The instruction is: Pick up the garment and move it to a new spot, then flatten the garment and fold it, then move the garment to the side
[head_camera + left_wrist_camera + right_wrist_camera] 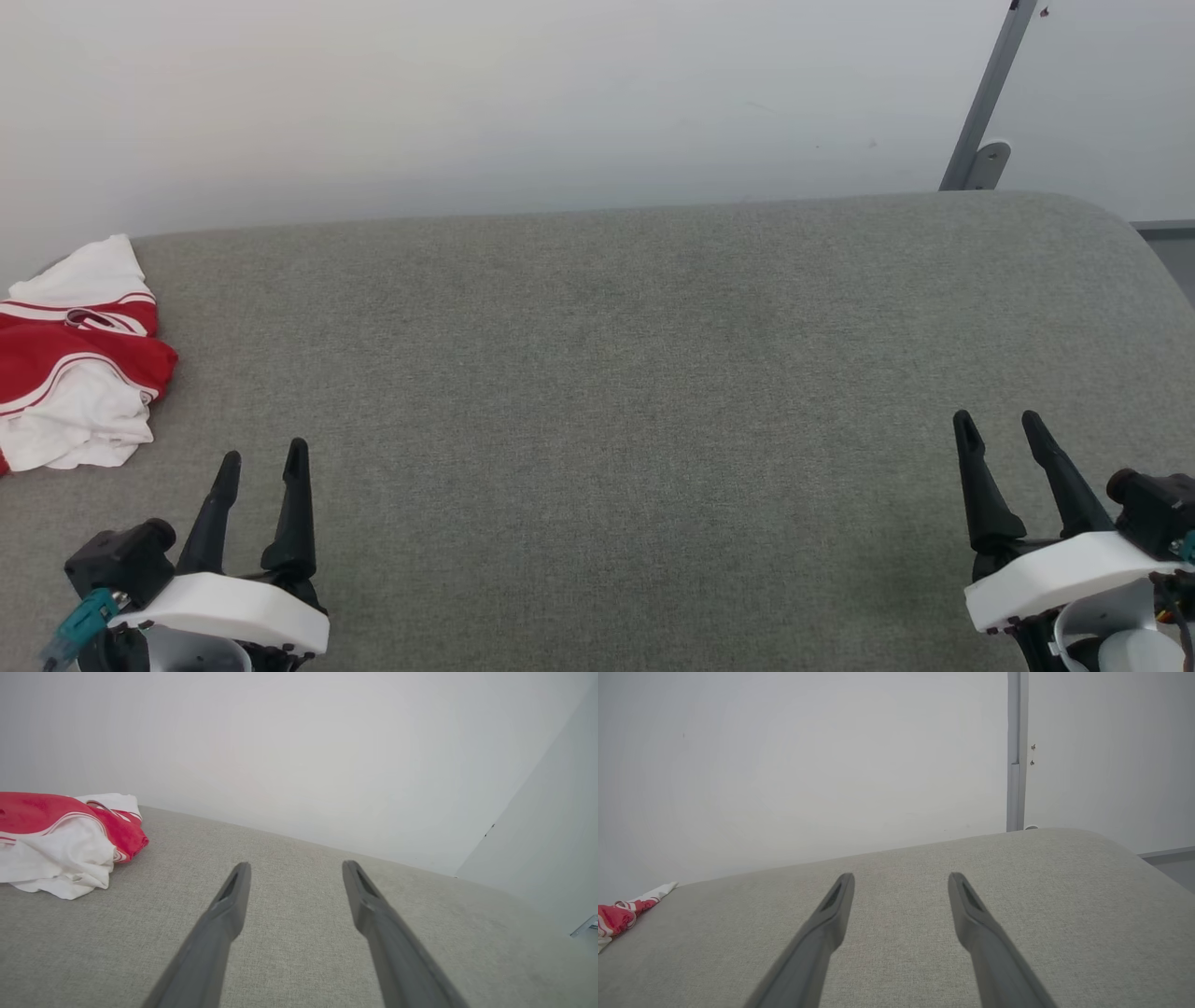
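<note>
The garment (75, 359), red with white parts and red-white striped trim, lies bunched up at the far left edge of the grey fabric surface (597, 392), partly cut off by the frame. In the left wrist view the garment (60, 840) sits to the left of my fingers, and the right wrist view catches a small corner of the garment (619, 917) far to the left. My left gripper (263, 457) stands open at the lower left, a short way right of and nearer than the garment, holding nothing. At the lower right my right gripper (997, 422) is open too, and empty.
A pale wall (523, 103) rises right behind the surface. A grey metal post (988, 103) with a bracket leans at the back right, and the surface rounds off at its right corner (1134, 243).
</note>
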Controlling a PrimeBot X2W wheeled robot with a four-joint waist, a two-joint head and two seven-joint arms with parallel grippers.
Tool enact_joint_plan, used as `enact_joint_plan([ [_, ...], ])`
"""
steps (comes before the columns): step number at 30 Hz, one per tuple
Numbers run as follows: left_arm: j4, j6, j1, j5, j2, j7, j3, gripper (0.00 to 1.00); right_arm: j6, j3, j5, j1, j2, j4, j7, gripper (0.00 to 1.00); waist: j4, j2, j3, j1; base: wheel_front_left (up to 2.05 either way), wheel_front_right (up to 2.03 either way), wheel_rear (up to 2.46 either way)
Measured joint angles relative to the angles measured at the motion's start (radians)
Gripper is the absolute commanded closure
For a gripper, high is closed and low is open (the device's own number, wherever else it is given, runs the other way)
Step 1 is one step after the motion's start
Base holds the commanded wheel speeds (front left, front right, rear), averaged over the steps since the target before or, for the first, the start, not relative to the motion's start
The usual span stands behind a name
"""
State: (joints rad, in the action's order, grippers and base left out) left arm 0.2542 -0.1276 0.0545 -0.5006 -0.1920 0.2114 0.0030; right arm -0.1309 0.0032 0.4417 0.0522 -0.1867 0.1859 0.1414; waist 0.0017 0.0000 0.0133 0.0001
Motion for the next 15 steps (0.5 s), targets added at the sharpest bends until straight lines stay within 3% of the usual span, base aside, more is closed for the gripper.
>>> enact_joint_plan([
  [15, 0.003, 0.000, 0.000, 0.085, -0.021, 0.028, -0.018, 0.00, 0.000, 0.004, -0.110, -0.002, -0.010, -0.012, 0.027, 0.00, 0.001, 0.0000, 0.004, -0.0001, 0.00, 0.00, 0.00],
])
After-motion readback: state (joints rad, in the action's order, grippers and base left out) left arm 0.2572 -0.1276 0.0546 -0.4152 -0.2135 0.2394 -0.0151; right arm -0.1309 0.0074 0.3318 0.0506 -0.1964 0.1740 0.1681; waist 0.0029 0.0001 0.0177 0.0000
